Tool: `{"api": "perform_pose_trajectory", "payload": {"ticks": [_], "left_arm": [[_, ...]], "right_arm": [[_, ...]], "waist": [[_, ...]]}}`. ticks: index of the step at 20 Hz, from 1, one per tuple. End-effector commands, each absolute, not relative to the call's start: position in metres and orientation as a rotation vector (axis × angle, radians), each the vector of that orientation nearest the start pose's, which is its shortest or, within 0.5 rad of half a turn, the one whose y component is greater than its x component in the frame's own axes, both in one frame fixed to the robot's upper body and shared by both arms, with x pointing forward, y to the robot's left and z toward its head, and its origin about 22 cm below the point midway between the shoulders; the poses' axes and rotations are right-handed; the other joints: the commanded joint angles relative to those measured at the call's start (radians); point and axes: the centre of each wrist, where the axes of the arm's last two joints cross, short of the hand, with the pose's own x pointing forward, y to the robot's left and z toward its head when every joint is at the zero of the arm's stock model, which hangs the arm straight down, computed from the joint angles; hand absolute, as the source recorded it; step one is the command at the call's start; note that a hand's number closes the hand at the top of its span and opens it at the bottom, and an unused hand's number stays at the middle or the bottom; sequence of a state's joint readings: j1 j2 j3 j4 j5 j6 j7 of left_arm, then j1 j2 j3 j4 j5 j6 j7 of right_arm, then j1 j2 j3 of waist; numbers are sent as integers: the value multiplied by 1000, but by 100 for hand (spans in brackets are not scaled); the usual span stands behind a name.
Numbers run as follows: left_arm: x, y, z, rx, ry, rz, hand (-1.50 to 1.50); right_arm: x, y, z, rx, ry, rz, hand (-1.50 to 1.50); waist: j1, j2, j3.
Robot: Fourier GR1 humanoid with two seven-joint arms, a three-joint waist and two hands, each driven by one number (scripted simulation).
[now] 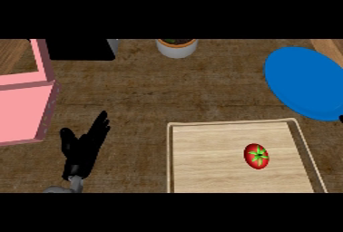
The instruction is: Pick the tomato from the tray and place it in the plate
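I see my left hand (84,147) at the lower left of the frame, fingers straight and pointing up, holding nothing and resting over the brown counter (140,90). To its right, in the lower middle, lies the pale wooden tray (201,163), and the red tomato (256,156) sits on its right half, well apart from the hand. The blue plate (301,81) is at the upper right, above the tray. A pink box (23,108) fills the left edge, and a white pot (177,47) stands at top centre.
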State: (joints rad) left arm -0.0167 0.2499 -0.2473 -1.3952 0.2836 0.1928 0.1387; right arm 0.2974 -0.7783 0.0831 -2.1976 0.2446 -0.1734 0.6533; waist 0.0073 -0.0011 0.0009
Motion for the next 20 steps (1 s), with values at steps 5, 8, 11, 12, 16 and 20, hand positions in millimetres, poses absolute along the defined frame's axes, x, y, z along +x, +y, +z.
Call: {"api": "perform_pose_trajectory", "payload": {"ticks": [5,8,11,12,16,20], "left_arm": [[241,225,-38,1,-1187,-7,0],[235,235,-47,15,-1193,-3,0],[226,240,-29,0,-1185,-6,0],[223,226,-24,7,-1189,-18,0],[242,239,-26,-7,-1173,5,0],[239,236,-28,6,-1183,15,0]], "right_arm": [[185,-257,100,-848,-1094,611,-150],[199,-245,108,-786,-1080,600,-150],[200,-234,109,-755,-1064,600,-150],[201,-219,99,-747,-1066,594,-150],[185,-244,86,-763,-1065,594,-150],[209,-216,78,-836,-1004,632,-150]], "waist": [[-1,3,-1],[-3,2,-1],[-3,0,-1],[-1,0,-1],[-12,0,-1],[-6,1,-1]]}}
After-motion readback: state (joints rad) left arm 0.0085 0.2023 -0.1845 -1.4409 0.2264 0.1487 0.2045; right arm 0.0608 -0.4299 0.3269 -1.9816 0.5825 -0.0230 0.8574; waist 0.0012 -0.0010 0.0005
